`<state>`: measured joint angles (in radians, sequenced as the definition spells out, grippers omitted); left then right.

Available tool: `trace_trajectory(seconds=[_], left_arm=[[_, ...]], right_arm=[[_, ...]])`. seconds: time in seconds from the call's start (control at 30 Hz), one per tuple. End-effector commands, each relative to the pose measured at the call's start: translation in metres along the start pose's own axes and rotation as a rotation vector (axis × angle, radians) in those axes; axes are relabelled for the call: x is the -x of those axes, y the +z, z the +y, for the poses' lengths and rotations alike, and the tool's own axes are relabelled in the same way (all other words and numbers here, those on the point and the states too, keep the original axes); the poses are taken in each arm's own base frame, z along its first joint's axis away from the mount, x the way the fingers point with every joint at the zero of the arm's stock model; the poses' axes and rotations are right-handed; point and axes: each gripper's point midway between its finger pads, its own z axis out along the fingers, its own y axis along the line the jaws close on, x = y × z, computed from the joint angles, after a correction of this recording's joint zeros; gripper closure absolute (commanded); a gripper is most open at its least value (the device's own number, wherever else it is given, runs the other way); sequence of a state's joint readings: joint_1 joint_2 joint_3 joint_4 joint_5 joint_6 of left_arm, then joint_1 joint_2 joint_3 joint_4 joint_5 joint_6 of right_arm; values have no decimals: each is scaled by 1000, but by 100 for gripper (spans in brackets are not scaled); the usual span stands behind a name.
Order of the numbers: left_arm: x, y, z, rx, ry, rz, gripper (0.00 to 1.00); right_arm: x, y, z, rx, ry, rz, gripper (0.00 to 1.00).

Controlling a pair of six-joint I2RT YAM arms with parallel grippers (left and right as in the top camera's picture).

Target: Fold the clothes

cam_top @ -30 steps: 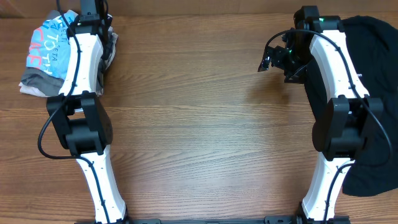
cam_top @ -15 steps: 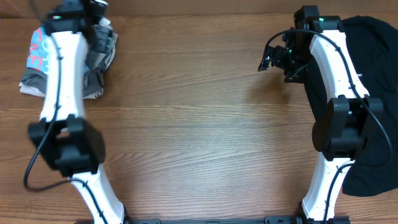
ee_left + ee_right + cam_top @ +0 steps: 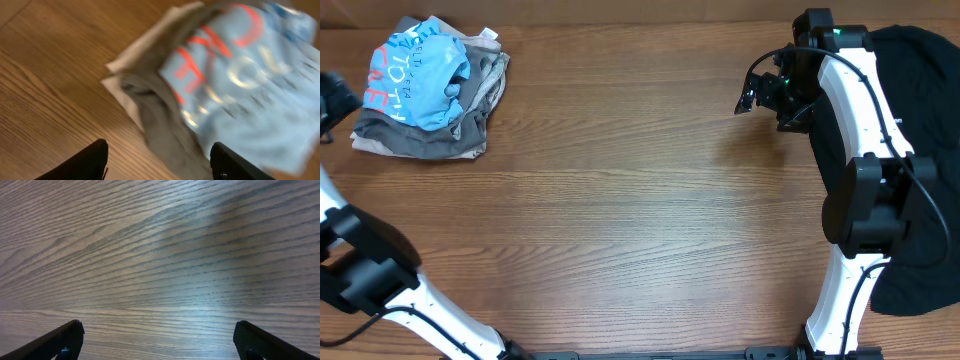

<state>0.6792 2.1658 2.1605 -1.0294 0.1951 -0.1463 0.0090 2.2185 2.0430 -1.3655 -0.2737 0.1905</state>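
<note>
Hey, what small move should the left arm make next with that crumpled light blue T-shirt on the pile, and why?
Probably lower the left gripper onto an edge of the light blue cotton T-shirt and pinch it. The shirt lies crumpled atop grey garments, unfolded. The left jaws stand apart and empty high up, to the left of the pile, while the right gripper hangs open over the wooden table, far away.

Overhead, the light is bright and even: the table [image 3: 640, 200] grain reads sharp, with only a faint, soft shadow near the right arm [image 3: 860, 150]. The left arm [image 3: 360, 270] at the frame edge looks soft-edged. The left wrist view is heavily blurred. The T-shirt [image 3: 240, 85] ahead of the left gripper [image 3: 160, 165] is smeared, its letters unreadable, and the fingers [image 3: 90, 162] are dark. Ahead of the right gripper [image 3: 160, 342] the wood is crisp, with a pale sheen — and a dimmer band beyond.
</note>
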Motion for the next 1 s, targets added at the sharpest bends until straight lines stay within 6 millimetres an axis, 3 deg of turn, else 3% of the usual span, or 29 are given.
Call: trace_trajectory(seconds=[0.0,0.23,0.5,0.63,0.73,0.97], left_arm=[[-3,33,-5,-54,-31,26,30],[6,82,-10,-77,86,-23,25],[-1,117,-27,-94,188,-23,27],[-14,135,-27,-94,178,15,46],[-17,139,-26,-94,176,23,68],[-8,126,-27,-95,146,-2,81]], right_arm=[[6,-19,10,24,-16,-53,0],[3,-18,10,21,-13,-42,0],[3,-18,10,22,-12,-42,0],[3,-18,10,21,-13,-43,0],[4,-19,10,23,-14,-48,0],[6,-19,11,25,-17,-57,0]])
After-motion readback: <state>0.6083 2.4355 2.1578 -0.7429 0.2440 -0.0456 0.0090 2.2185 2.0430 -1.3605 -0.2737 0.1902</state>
